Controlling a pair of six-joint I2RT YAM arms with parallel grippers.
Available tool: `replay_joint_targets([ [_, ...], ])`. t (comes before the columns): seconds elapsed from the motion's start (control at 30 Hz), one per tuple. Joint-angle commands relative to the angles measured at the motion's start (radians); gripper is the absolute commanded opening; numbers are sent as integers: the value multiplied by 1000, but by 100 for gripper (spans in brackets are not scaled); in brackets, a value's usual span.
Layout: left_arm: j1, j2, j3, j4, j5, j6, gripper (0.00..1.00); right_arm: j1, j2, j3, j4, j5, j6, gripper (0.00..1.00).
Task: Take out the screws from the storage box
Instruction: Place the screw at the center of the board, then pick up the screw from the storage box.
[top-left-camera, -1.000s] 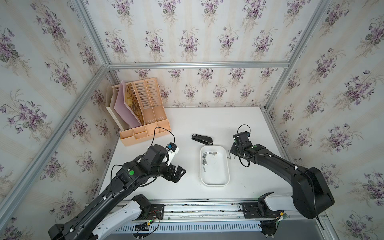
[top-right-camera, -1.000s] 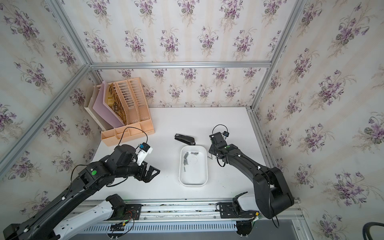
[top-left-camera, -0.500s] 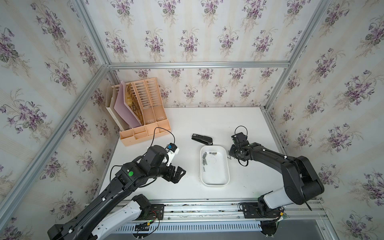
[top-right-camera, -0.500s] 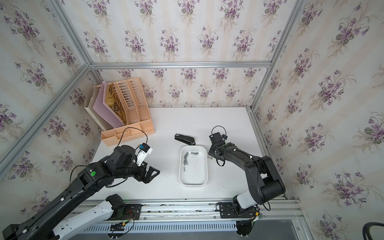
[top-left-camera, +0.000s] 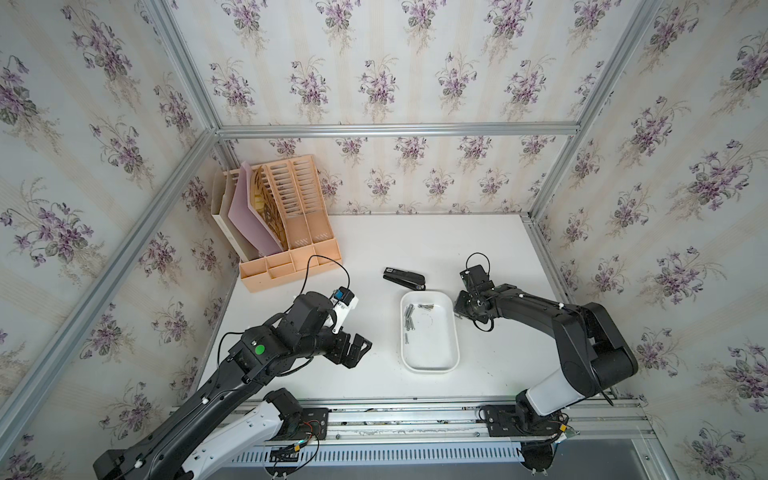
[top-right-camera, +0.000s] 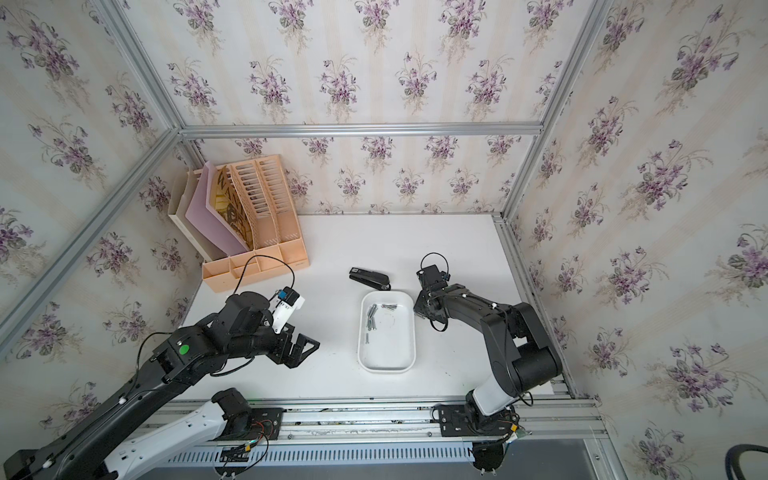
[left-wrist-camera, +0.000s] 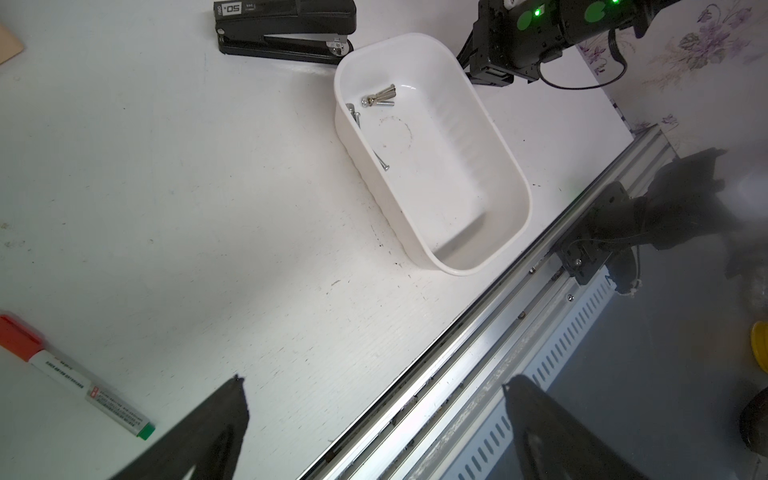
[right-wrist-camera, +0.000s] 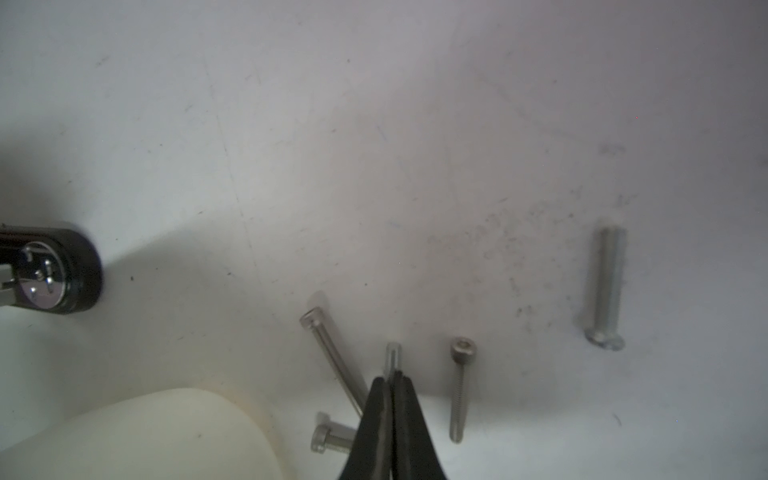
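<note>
Screw (right-wrist-camera: 392, 356) seems pinched in right gripper (right-wrist-camera: 393, 380) beside storage box (top-left-camera: 430, 369) (left gripper (left-wrist-camera: 374, 380) spread wide).

A few screws (top-right-camera: 371, 318) in the far end of the white storage box (top-right-camera: 386, 366), black stapler (top-right-camera: 370, 277) just beyond.

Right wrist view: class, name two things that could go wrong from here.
1. The shut jaws grip the held screw at their very tips; it might slip or twist out.
2. Several loose screws lie on the table close by; releasing here could knock them rolling.
</note>
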Motion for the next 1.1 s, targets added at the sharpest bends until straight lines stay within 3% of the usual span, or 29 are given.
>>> replay_joint_targets([
  [0.0, -1, -5, -2, 12, -13, -5, 99, 0, -27, -3, 10, 9, -11, 19],
  [0.2, -6, -3, -3, 13, -10, -5, 99, 1, -87, -16, 10, 25, -16, 37],
  [0.37, -7, -7, -3, 11, -17, -7, 99, 15, -204, -51, 42, 36, -22, 37],
  [0.47, -7, -6, -4, 11, -18, -7, 99, 89, -316, -65, 57, 119, -31, 37],
  [0.63, -7, -4, -4, 13, -18, -9, 99, 312, -441, -51, 72, 305, -77, 37],
  [0.77, -7, -4, -5, 11, -25, -9, 99, 369, -403, -35, 110, 283, -116, 36],
  [1.07, -8, -5, -5, 12, -24, -9, 99, 429, -152, 77, 92, 214, -152, 30],
])
